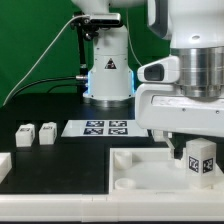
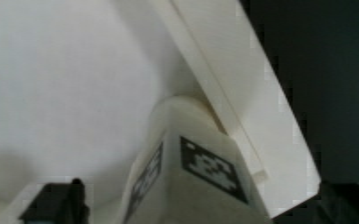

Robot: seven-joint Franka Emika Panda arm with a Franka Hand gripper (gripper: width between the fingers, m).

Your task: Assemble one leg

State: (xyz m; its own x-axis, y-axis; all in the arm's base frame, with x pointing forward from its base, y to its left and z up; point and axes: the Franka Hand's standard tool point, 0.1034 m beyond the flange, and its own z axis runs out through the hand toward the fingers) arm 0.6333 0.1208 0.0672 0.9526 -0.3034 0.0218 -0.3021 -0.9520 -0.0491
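Observation:
The leg (image 1: 200, 158), a small white block with black-and-white tags on two faces, stands upright on the right part of the large white tray (image 1: 150, 182). My gripper (image 1: 197, 148) hangs over it, jaws open, one finger (image 1: 173, 145) showing just beside the leg with a thin gap. In the wrist view the leg (image 2: 211, 170) sits between the two dark fingertips (image 2: 55, 203), which stand far apart at the corners and do not press on it. The gripper (image 2: 197, 208) is above the tray (image 2: 69, 90) near its raised rim.
Two more tagged legs (image 1: 22, 133) (image 1: 45, 132) lie on the black table at the exterior view's left. The marker board (image 1: 100, 127) lies in front of the robot base (image 1: 106, 75). Another white part (image 1: 3, 165) pokes in at the left edge.

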